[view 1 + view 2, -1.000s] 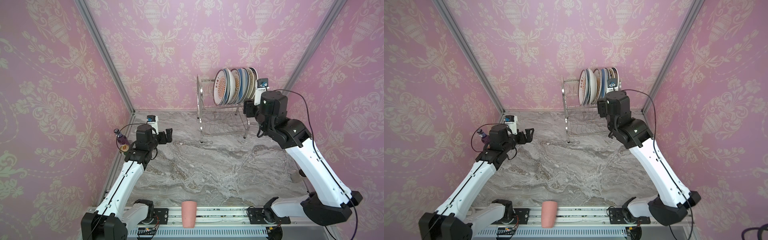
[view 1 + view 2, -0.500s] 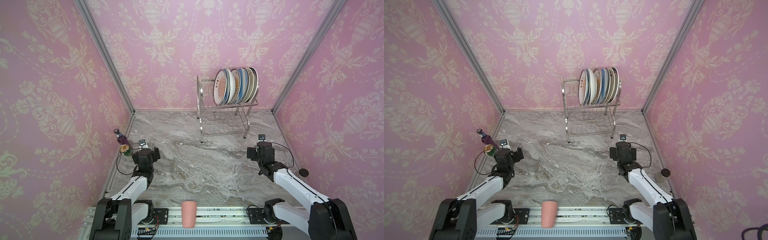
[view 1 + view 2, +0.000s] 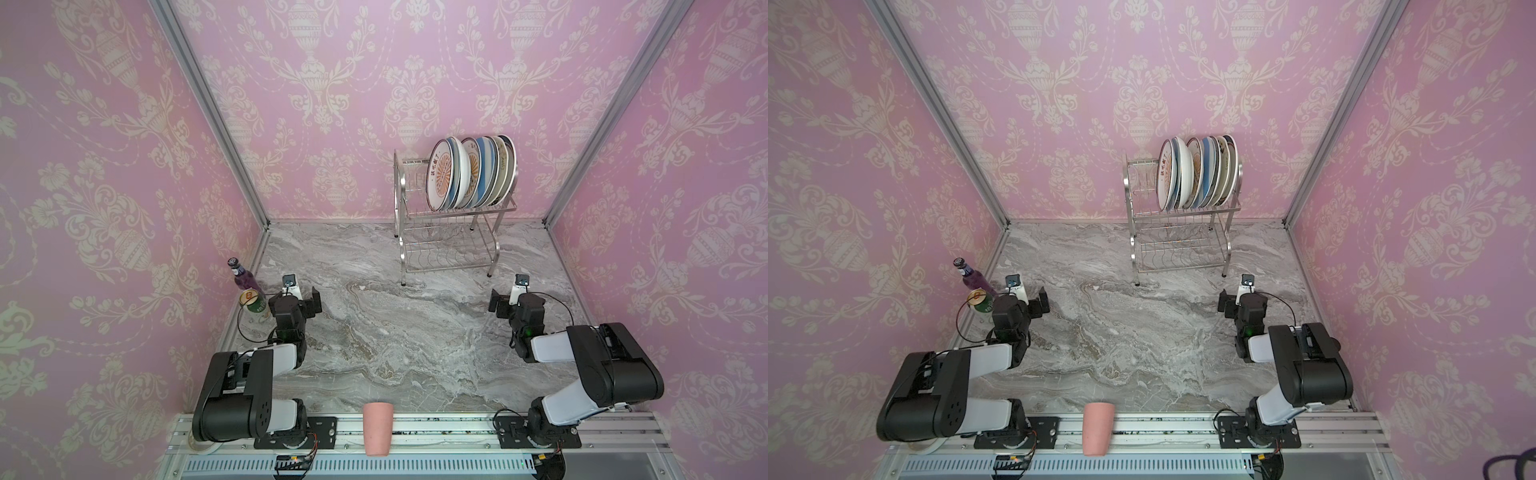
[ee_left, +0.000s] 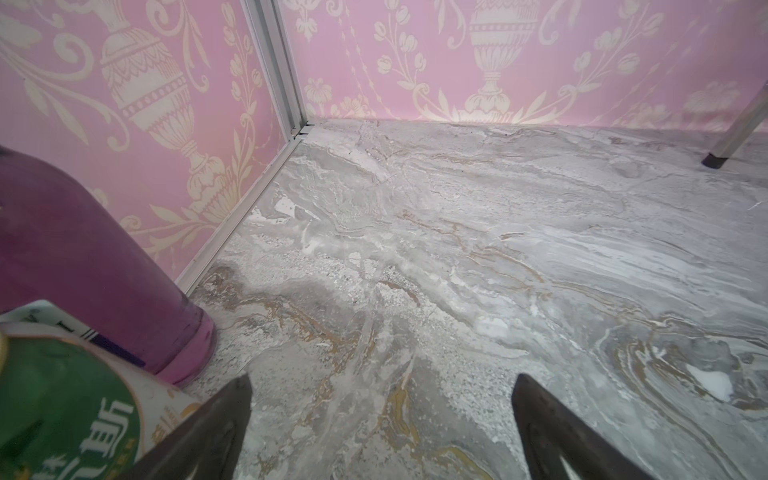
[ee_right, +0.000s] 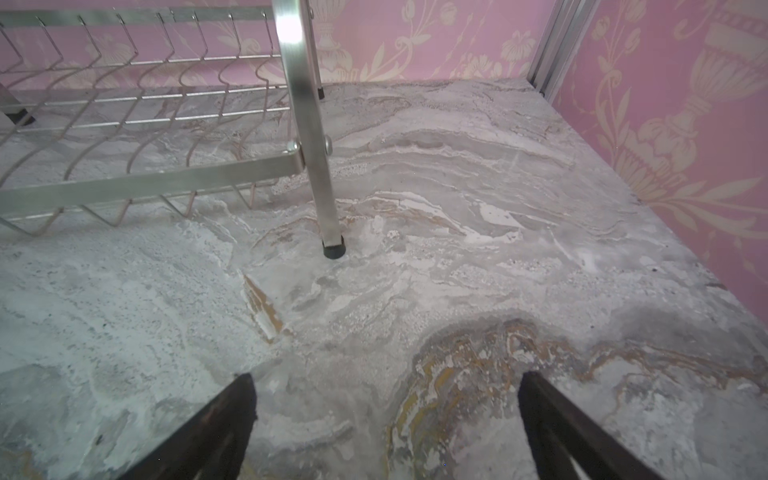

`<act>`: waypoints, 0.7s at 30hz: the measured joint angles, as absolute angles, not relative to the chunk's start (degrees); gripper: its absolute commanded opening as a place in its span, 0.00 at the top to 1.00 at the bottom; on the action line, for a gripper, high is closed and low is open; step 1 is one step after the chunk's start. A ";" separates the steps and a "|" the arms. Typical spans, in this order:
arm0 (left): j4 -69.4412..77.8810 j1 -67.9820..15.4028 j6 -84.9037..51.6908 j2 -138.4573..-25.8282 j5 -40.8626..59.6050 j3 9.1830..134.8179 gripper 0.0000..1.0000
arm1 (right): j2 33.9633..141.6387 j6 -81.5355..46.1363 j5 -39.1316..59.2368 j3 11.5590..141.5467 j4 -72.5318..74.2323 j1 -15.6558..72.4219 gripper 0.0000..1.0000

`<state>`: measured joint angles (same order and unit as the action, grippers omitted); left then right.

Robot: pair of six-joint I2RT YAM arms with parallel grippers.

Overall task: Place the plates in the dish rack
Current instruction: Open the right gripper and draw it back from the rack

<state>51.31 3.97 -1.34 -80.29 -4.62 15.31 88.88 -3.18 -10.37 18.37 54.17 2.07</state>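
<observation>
Several plates (image 3: 469, 174) (image 3: 1196, 174) stand on edge, packed together, in the upper tier of the silver dish rack (image 3: 446, 269) (image 3: 1179, 270) by the back wall. An orange-sunburst plate faces left at the front of the row. The rack's lower tier holds nothing. My left gripper (image 3: 301, 297) (image 3: 1030, 304) (image 4: 382, 378) is low over the marble at the left, open and empty. Near the rack's front right leg (image 5: 318, 137), my right gripper (image 3: 509, 300) (image 3: 1235, 304) (image 5: 386, 376) hovers low, open and empty.
A purple bottle (image 3: 241, 276) (image 4: 83, 270) and a green can (image 3: 254, 306) (image 4: 62, 407) stand by the left wall beside my left gripper. A pink cup (image 3: 377, 428) sits on the front rail. Pink walls close three sides.
My right gripper has let go at the right end of the plate row, opened wide and drawn back down toward the front. My left arm has folded back and lowered too.
</observation>
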 measured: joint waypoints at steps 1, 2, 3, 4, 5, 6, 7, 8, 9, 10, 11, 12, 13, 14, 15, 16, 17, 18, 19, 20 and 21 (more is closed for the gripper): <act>55.22 3.97 -1.41 -83.88 -3.36 15.38 0.01 | 88.88 -3.18 -10.20 18.52 54.70 2.07 0.00; 58.98 3.97 -1.54 -87.59 -2.81 15.62 0.01 | 88.88 -3.18 -9.91 18.59 55.00 2.07 0.00; 61.41 4.10 -1.83 -91.96 -1.80 15.97 0.01 | 88.88 -3.18 -9.76 18.63 55.31 2.07 0.00; 60.82 4.34 -2.22 -93.89 -1.34 15.88 0.01 | 88.88 -3.18 -9.67 18.65 55.46 2.07 0.00; 59.20 4.49 -2.46 -93.91 -1.06 15.66 0.01 | 88.88 -3.18 -9.56 18.65 55.51 2.07 0.00; 59.09 4.71 -2.52 -93.76 -0.38 15.64 0.01 | 88.88 -3.18 -9.54 18.65 55.68 2.07 0.00; 59.61 4.80 -2.52 -93.93 0.49 16.19 0.01 | 88.88 -3.16 -9.45 18.65 55.94 2.07 0.00; 59.51 4.84 -2.52 -93.97 1.37 16.91 0.01 | 88.88 -3.14 -9.32 18.65 56.29 2.07 0.00; 58.26 4.82 -2.50 -93.80 2.22 18.15 0.01 | 88.88 -3.14 -9.32 18.68 56.38 2.07 0.00; 57.39 4.80 -2.48 -93.62 2.70 19.25 0.01 | 88.88 -3.11 -9.28 18.68 56.31 2.07 0.00; 57.49 4.80 -2.46 -93.62 3.03 19.90 0.01 | 88.88 -3.07 -9.06 18.68 56.29 2.07 0.00; 58.30 4.80 -2.46 -93.67 3.36 20.14 0.01 | 88.88 -3.05 -8.67 18.68 56.29 2.07 0.00; 58.65 4.80 -2.46 -93.65 3.53 20.16 0.01 | 88.88 -3.03 -8.47 18.70 56.29 2.07 0.00; 58.57 4.80 -2.46 -93.65 3.57 20.18 0.01 | 88.88 -3.03 -8.27 18.70 56.27 2.07 0.00; 58.37 4.80 -2.46 -93.65 3.62 20.18 0.01 | 88.88 -3.03 -8.08 18.70 56.29 2.07 0.00; 58.46 4.80 -2.46 -93.65 3.77 20.16 0.01 | 88.88 -3.03 -7.81 18.74 56.27 2.07 0.00; 58.63 4.80 -2.48 -93.65 3.79 20.16 0.01 | 88.88 -3.03 -7.77 18.79 56.27 2.07 0.00; 58.67 4.80 -2.48 -93.65 3.84 20.16 0.01 | 88.88 -3.03 -7.60 18.83 56.27 2.07 0.00; 58.67 4.80 -2.48 -93.65 3.84 20.16 0.01 | 88.88 -3.03 -7.49 18.87 56.29 2.07 0.00; 58.67 4.80 -2.48 -93.65 3.84 20.16 0.01 | 88.88 -3.03 -7.33 18.92 56.27 2.07 0.00; 58.70 4.80 -2.48 -93.65 3.81 20.16 0.01 | 88.88 -3.03 -7.22 18.92 56.27 2.07 0.00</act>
